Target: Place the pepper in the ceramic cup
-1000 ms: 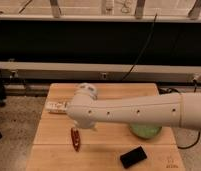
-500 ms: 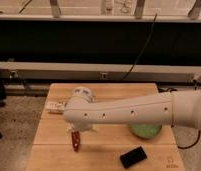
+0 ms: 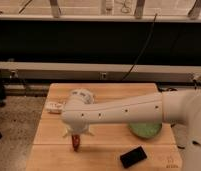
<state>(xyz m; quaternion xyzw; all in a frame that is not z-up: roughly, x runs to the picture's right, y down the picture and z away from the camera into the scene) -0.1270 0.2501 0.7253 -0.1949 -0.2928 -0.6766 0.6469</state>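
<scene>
The pepper [image 3: 75, 143], small and dark red, lies on the wooden table [image 3: 109, 155] near the front left. My gripper [image 3: 76, 135] hangs from the white arm directly over it. It is open, with one pale finger on each side of the pepper's upper end.
A shallow green bowl [image 3: 145, 130] sits on the right, partly under the forearm. A black flat object [image 3: 133, 156] lies near the front edge. A small white item [image 3: 54, 106] rests at the table's left edge. A dark wall runs behind the table.
The wrist has moved down and toward the front, settling over the pepper. The fingers have spread wider around it.
</scene>
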